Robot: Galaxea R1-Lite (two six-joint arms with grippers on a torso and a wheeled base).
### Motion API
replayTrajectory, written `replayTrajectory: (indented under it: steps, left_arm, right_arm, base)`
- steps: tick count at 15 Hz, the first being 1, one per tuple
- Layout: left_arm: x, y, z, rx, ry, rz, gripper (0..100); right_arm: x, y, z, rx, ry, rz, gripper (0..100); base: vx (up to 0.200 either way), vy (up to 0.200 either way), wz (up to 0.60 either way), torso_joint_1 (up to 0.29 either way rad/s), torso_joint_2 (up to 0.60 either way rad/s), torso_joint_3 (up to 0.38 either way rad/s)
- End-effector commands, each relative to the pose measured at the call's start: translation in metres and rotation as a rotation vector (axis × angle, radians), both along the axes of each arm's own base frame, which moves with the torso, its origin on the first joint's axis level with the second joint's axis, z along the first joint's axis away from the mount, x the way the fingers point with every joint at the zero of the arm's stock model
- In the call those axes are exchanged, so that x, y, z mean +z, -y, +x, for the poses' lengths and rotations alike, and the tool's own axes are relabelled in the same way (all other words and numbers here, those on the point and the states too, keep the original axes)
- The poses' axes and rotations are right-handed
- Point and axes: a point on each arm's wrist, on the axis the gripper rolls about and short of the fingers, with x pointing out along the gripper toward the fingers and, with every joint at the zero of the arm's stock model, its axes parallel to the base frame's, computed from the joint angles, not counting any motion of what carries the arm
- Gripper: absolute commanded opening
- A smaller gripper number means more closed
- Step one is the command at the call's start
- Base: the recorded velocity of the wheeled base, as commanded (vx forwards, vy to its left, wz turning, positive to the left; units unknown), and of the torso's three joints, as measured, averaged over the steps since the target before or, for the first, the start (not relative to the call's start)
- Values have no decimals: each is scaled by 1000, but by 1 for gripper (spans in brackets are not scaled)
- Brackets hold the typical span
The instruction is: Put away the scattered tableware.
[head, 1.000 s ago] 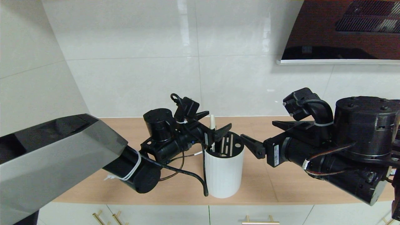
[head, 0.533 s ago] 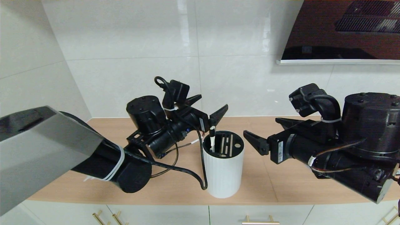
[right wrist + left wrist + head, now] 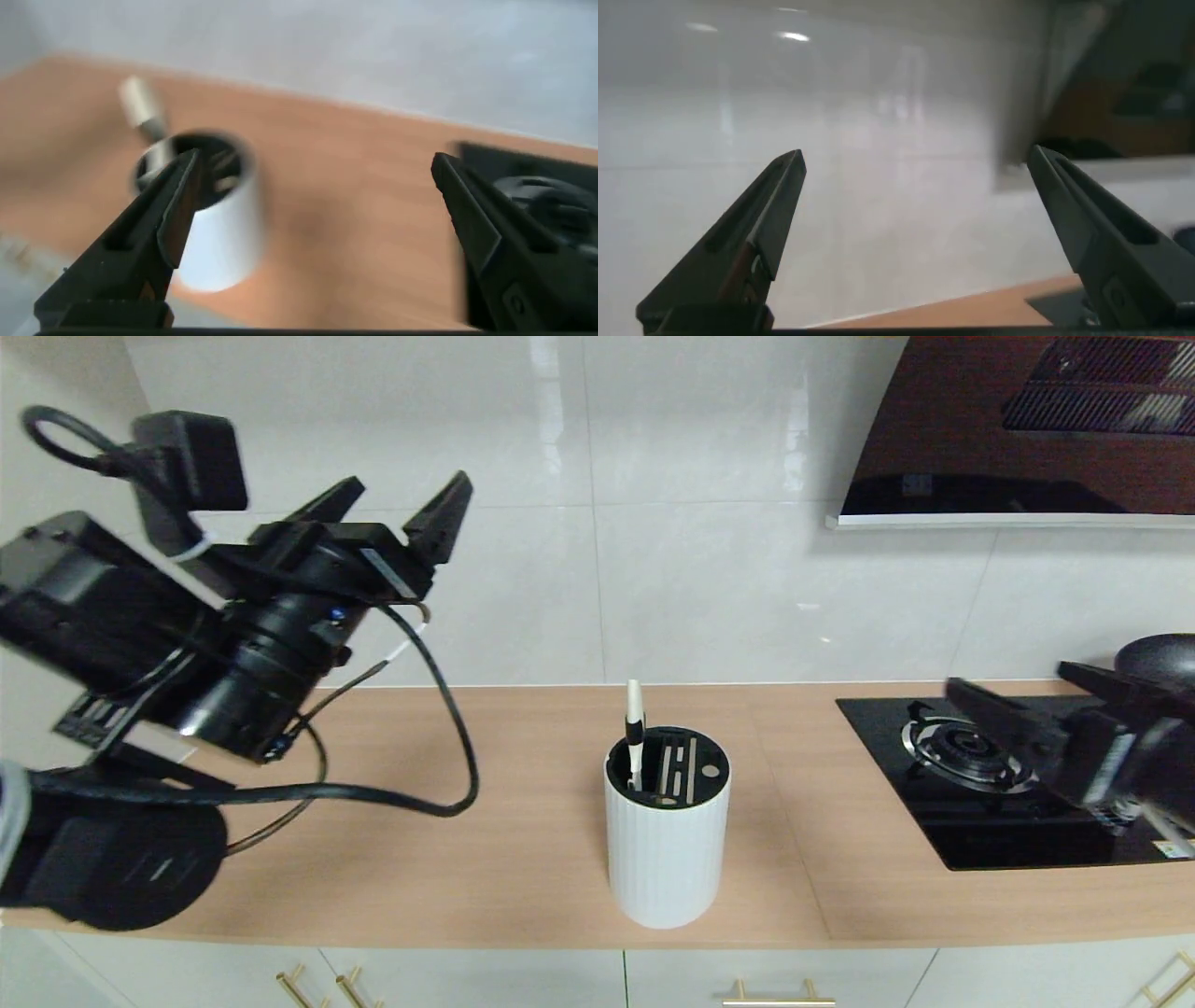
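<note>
Standing here, I'd say one put-away step looks finished. A utensil with a white-and-black handle (image 3: 634, 728) stands upright in a slot of the white ribbed utensil holder (image 3: 667, 840), on the nine o'clock side of its top, and nothing grips it.

The left gripper (image 3: 406, 485) hangs high at about ten o'clock from the holder, well apart from it. Its fingers are spread wide and carry nothing. The right gripper (image 3: 1006, 677) sits out at three o'clock above the gas stove (image 3: 943, 803), also spread wide and empty.

My guess is the next move is a search and a fresh pick. Whichever arm is nearer to any remaining piece would need to come down with its fingers wide, close on the handle, and carry it back over one of the free slots.

The holder stands on the wooden desk (image 3: 467, 868) fairly near the front edge — a sideways knock could tip it that way. There is open desk at nine o'clock of the holder, and a narrower strip at three o'clock before the stove begins. The left arm's black cable (image 3: 448, 747) loops low toward that open patch and might snag. Overhead at one o'clock the range hood (image 3: 1018, 429) limits how high the right arm can go — the tiled wall (image 3: 700, 569) closes off twelve o'clock.
</note>
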Motion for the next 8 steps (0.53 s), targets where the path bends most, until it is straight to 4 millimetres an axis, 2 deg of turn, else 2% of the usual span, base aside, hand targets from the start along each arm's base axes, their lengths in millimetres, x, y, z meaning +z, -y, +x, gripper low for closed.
replayTrajectory:
  steps: [1, 4, 6, 7, 8]
  left_arm:
    - [5, -52, -95, 64, 1, -2, 100]
    - [-33, -76, -182, 64, -94, -11, 100]
    - [-50, -89, -226, 71, -131, -58, 100]
    - [-60, -99, -260, 107, -143, -60, 100]
    - [-66, -103, -279, 160, -147, -59, 100]
  right_arm:
    - [-10, 58, -81, -163, 131, 47, 100]
    - [-25, 74, -135, -157, 153, 47, 100]
    - [-33, 80, -159, -157, 146, 46, 100]
    - [-42, 85, -175, -163, 165, 52, 100]
    - [-46, 85, -183, -192, 180, 54, 100]
  base:
    - [0, 0, 0, 0, 0, 0]
    - [0, 0, 0, 0, 0, 0]
    - [0, 0, 0, 0, 0, 0]
    - [0, 0, 0, 0, 0, 0]
    - [0, 0, 0, 0, 0, 0]
